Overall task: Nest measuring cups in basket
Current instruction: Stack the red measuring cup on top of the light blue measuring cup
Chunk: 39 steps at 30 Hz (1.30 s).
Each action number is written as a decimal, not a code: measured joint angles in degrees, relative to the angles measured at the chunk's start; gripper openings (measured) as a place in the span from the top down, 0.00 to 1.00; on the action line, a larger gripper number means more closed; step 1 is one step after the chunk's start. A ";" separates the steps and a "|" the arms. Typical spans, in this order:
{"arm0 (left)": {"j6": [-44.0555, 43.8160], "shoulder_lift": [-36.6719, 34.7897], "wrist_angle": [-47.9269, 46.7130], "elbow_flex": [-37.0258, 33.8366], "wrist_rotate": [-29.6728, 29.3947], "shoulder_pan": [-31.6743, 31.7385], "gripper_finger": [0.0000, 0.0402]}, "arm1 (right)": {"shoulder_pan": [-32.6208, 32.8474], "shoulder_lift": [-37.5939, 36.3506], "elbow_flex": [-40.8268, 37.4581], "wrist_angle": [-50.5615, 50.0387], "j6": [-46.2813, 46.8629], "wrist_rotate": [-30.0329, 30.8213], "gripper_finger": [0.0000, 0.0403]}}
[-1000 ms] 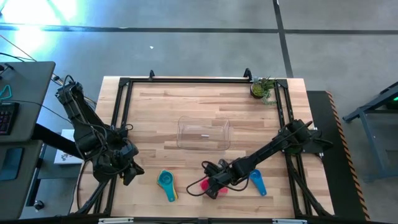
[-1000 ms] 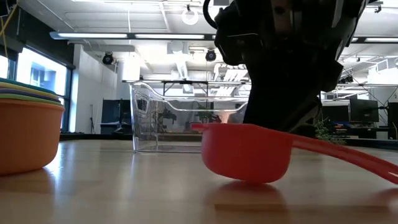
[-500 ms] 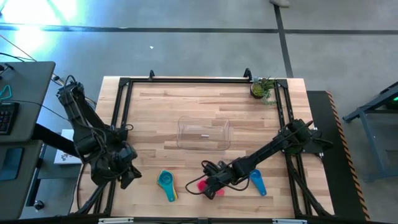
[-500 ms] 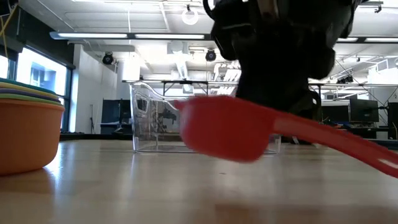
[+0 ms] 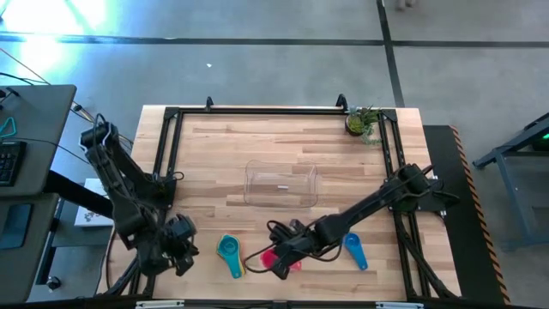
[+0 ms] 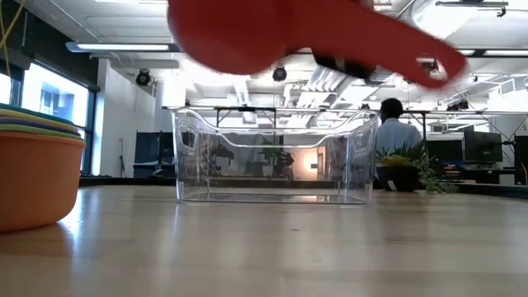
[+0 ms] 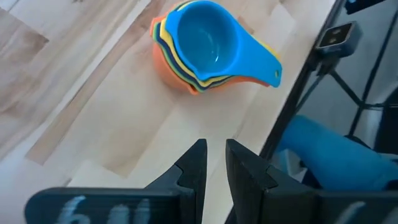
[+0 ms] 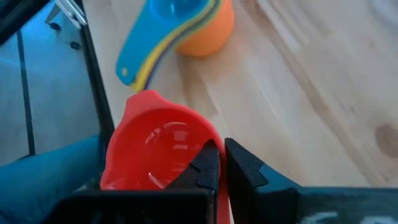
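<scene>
R jaws [image 8: 221,163] are pinching coral cup [image 8: 155,149] by its rim, lifting off bench [image 5: 257,146]; thin grip risking slip. L jaws [image 7: 213,163], nearly closed, empty, are moving down at 8 o'clock.

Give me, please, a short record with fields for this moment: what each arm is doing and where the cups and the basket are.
right gripper: shut on the coral cup, held clear of the table
left gripper: moving down at the table's front left, fingers nearly closed, holding nothing
nested stack: teal cup on top, front centre-left
blue cup: alone on the table, front right
basket: mid-table, no cups inside
potted plant: far right corner
</scene>
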 joint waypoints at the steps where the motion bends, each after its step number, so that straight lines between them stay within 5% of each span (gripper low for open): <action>1: 0.00 0.91 0.53 0.00 0.00 0.02 0.87 | -0.13 -0.02 1.24 -1.63 -0.34 0.30 0.99; 9: 3.41 8.07 9.67 -0.02 2.57 0.00 0.87 | -1.50 0.02 8.77 -14.85 -2.92 1.46 0.99; 23: 24.89 16.99 27.98 -0.02 4.66 3.50 0.87 | -5.91 0.02 16.80 -19.68 -9.00 -0.34 0.99; 39: 35.65 24.49 31.47 0.02 14.68 10.98 0.87 | -7.87 0.02 18.46 -22.00 -9.65 -1.23 0.99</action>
